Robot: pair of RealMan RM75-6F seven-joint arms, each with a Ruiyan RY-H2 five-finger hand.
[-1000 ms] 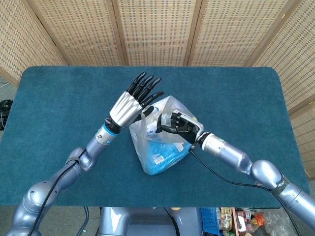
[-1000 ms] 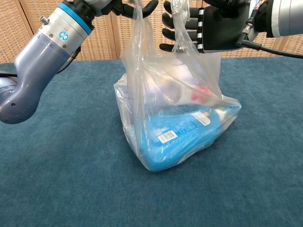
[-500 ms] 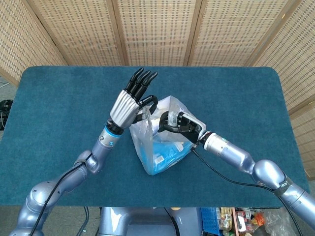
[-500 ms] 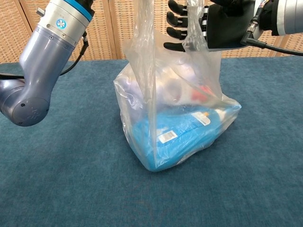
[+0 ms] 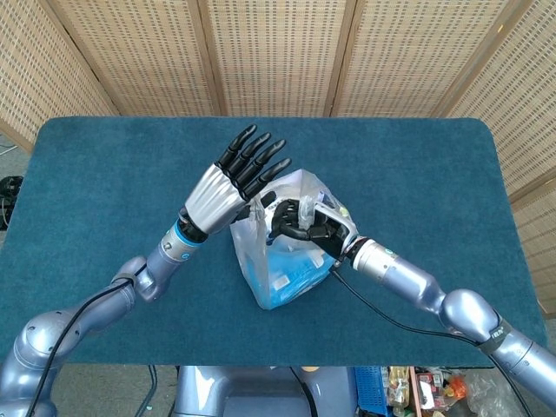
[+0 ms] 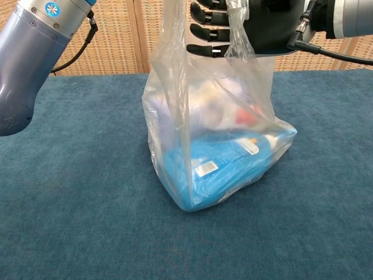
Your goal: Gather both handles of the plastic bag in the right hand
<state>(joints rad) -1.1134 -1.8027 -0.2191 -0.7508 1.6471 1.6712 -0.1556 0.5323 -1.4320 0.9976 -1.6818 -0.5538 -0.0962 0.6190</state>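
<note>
One clear plastic bag [image 6: 215, 146] stands mid teal carpeted surface [image 5: 104, 191], holding one blue packet [image 6: 224, 166] plus blurred white and red items. Two handles drawn upward. Right hand [image 5: 304, 224] above bag, dark fingers [image 6: 207, 32] curled round one handle [image 6: 238, 29]. Left hand [image 5: 228, 184] beside it, fingers spread straight; second handle [image 6: 175, 35] rises toward it, grip hidden.
</note>
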